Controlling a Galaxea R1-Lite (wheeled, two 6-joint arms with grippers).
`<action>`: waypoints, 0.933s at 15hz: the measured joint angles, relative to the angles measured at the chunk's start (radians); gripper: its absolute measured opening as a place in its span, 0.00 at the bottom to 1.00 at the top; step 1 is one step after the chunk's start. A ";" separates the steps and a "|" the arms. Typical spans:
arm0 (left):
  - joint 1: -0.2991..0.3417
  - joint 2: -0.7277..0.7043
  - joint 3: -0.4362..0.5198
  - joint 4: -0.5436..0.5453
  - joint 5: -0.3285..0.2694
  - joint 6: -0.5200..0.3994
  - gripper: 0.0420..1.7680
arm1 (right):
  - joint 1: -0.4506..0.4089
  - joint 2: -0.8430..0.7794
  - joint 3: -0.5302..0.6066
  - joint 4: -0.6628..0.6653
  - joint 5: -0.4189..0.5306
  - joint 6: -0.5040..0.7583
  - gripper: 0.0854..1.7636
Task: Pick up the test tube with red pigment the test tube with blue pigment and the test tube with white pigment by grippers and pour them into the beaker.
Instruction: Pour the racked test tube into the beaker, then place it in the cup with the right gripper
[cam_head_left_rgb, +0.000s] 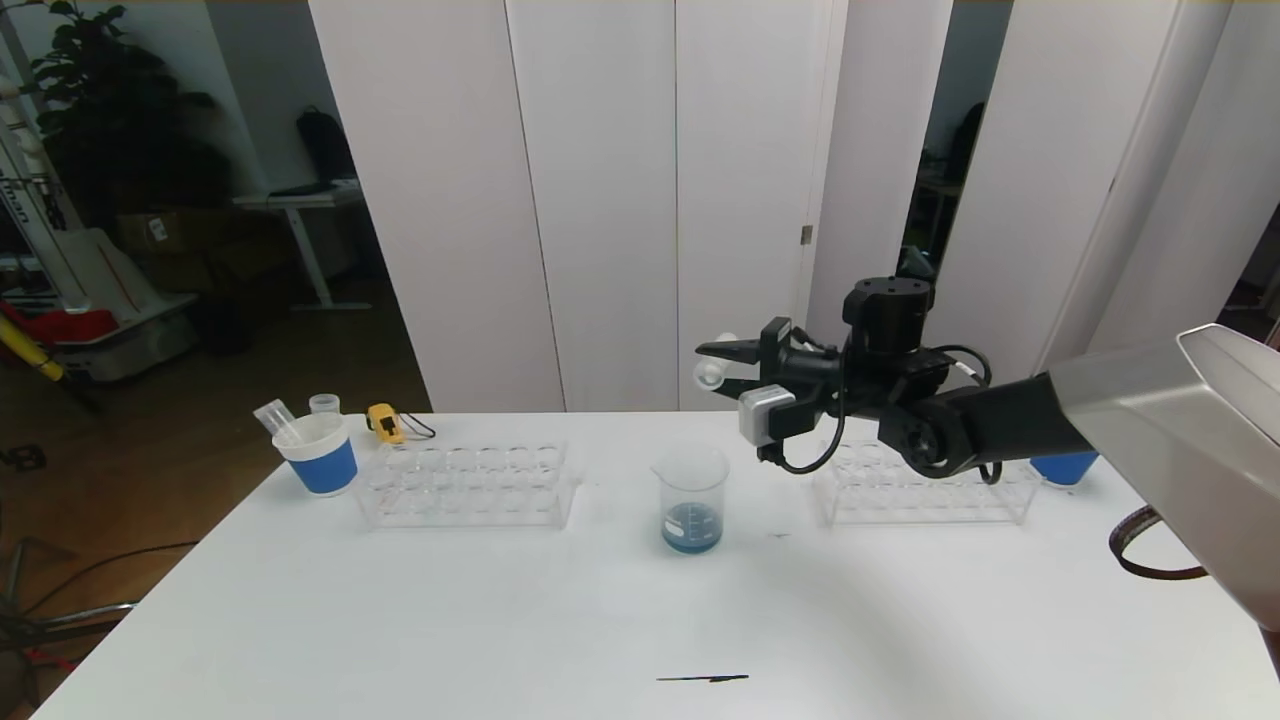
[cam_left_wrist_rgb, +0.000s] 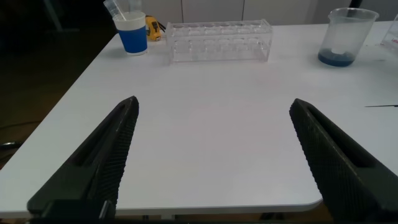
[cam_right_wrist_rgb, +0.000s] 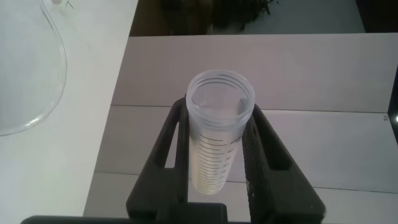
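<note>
My right gripper (cam_head_left_rgb: 722, 362) is clamping the test tube with white pigment (cam_right_wrist_rgb: 219, 140) sideways, its mouth above the beaker (cam_head_left_rgb: 691, 498). My left gripper (cam_left_wrist_rgb: 211, 158) is idling with fingers apart over the bench (cam_left_wrist_rgb: 211, 112).

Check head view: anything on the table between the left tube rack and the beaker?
Nothing. In the head view the stretch of white table between the left rack and the beaker is bare; the left wrist view shows the same.

Tall white folding partition panels (cam_head_left_rgb: 600, 200) are standing behind the white rectangular table (cam_head_left_rgb: 500, 620), closing off a dim office. A dark leafy potted plant (cam_head_left_rgb: 100, 90) and a pale desk on thin legs (cam_head_left_rgb: 300, 215) are sitting on the brown floor (cam_head_left_rgb: 250, 350) beyond.
</note>
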 joint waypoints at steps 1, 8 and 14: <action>0.000 0.000 0.000 0.000 0.000 0.000 0.98 | 0.000 0.002 -0.001 0.000 0.000 -0.007 0.30; 0.000 0.000 0.000 0.000 0.000 0.000 0.98 | -0.003 0.010 -0.010 0.004 0.001 -0.076 0.30; 0.000 0.000 0.000 0.000 0.000 0.000 0.98 | -0.002 0.014 -0.015 0.007 -0.001 -0.079 0.30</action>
